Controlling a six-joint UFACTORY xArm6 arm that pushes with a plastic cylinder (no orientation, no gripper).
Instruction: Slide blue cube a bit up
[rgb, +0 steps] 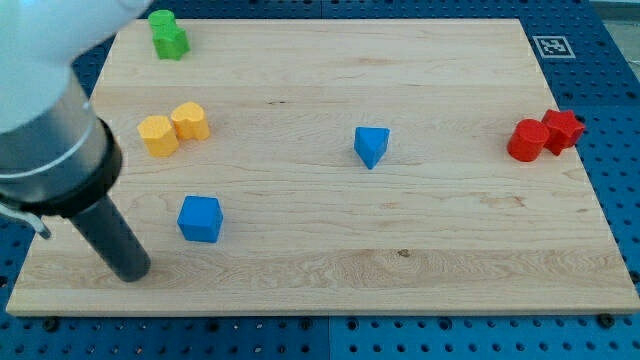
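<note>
My tip waits beside the blue cube.

My tip (132, 272), a bare rod holding nothing, sits left of and a little below the blue cube (200, 219). To push the cube up, I think it must first get right under it.

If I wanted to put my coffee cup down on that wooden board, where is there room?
The widest bare patch lies below the blue triangular block and the two red blocks at the view's right. The bottom strip right of the blue cube is bare too. The left side is crowded: green block, two yellow blocks, and my tip left of the cube.
</note>
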